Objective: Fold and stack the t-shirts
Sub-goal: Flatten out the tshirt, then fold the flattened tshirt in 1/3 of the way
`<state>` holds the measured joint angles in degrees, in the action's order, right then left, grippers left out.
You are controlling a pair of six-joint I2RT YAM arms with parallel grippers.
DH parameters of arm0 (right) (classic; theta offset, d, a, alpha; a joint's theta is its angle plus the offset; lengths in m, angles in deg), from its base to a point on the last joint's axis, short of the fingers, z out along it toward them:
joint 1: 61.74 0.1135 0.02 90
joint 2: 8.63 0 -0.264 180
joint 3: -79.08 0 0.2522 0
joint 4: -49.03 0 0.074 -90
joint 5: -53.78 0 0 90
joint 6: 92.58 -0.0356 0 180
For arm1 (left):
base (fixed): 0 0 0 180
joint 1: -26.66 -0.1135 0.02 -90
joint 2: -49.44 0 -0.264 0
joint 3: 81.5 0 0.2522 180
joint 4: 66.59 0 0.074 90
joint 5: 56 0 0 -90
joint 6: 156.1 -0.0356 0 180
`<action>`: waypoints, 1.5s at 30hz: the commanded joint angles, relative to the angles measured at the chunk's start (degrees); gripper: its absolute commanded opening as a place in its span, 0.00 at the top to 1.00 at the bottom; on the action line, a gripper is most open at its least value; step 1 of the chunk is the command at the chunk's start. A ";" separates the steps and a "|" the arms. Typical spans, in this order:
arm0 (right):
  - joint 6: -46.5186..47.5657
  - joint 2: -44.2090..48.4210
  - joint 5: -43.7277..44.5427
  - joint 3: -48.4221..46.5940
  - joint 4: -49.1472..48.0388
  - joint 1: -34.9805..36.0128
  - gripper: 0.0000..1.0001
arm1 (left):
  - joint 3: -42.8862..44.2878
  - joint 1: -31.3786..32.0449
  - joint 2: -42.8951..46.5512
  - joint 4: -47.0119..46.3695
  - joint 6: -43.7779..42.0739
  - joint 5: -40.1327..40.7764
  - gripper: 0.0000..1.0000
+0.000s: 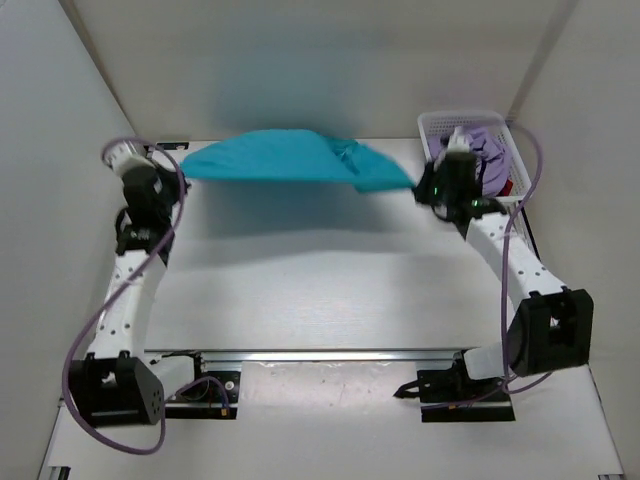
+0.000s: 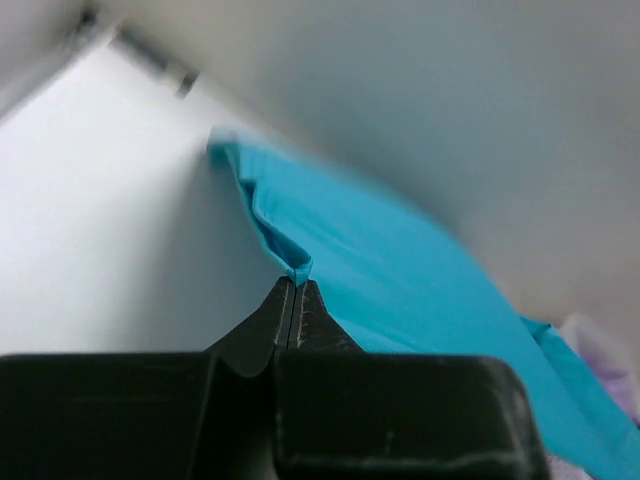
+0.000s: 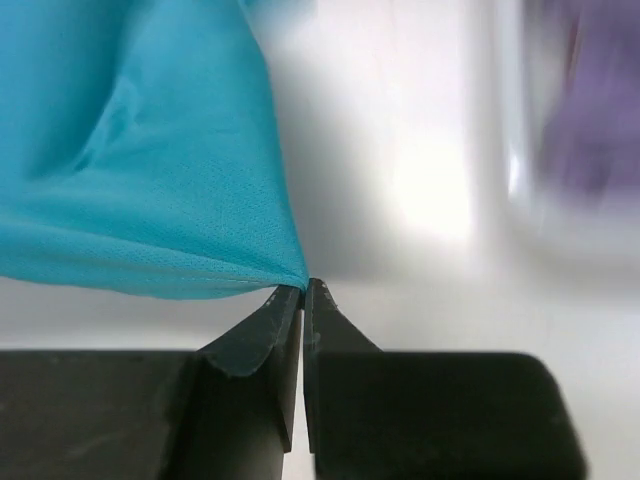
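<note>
Left hand (image 2: 293, 292) and right hand (image 3: 303, 290) are each pressed together on an edge of the plain, soft cloth teal t-shirt (image 1: 290, 160), which is stretched between them above the far part of the white tabletop (image 1: 330, 280), its shadow cast below. The soft cloth pale lavender t-shirt (image 1: 490, 148) and what appears to be the dark red t-shirt (image 1: 506, 190) are lying in the white plastic mesh basket (image 1: 440, 122) at the far right. The step in hand is judged to be laying the garment flat before folding. Both arms should be lowered together at equal height, so that the hanging lower edge is set down first and the cloth is drawn flat toward the near side. Tension should be even; excess pull may slip the thin pinch at the right corner. Neither pinch should be released until the cloth is fully supported.
</note>
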<state>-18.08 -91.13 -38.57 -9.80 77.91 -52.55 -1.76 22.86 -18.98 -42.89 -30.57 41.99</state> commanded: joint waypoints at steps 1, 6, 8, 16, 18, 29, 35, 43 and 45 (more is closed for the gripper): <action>-4.79 9.52 5.52 18.74 -5.80 -0.23 1.00 | -19.15 2.46 7.67 -3.59 2.61 5.90 1.00; -11.99 17.00 3.41 35.28 -2.20 2.50 1.00 | -36.40 -1.29 10.94 -4.04 8.84 -3.82 1.00; -15.24 20.35 0.35 41.95 -0.88 3.02 1.00 | -41.87 -3.85 12.78 -3.52 8.77 -7.96 1.00; -23.16 37.75 -0.64 52.87 9.04 11.29 1.00 | -45.33 -4.30 20.34 5.35 4.29 -10.01 1.00; -24.22 41.26 -1.95 53.75 10.98 11.03 1.00 | -43.66 -4.82 20.09 6.06 4.55 -11.75 1.00; -15.70 21.90 -4.06 35.40 3.97 5.67 1.00 | -35.13 -8.42 12.71 1.50 9.20 -14.23 1.00; -11.30 3.34 -3.19 19.16 2.11 5.05 1.00 | -31.88 -6.14 2.79 -2.28 11.66 -12.03 1.00; -7.62 -15.31 -5.82 2.36 4.04 2.85 1.00 | -24.94 -5.53 -11.45 -6.85 12.81 -11.06 1.00; -7.70 -20.31 -6.53 -1.25 4.14 2.33 1.00 | -22.92 -4.74 -14.70 -6.42 12.29 -10.37 1.00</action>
<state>-27.79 -107.24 -44.09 -6.04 82.52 -49.16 -28.49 16.98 -31.18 -47.18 -18.42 30.09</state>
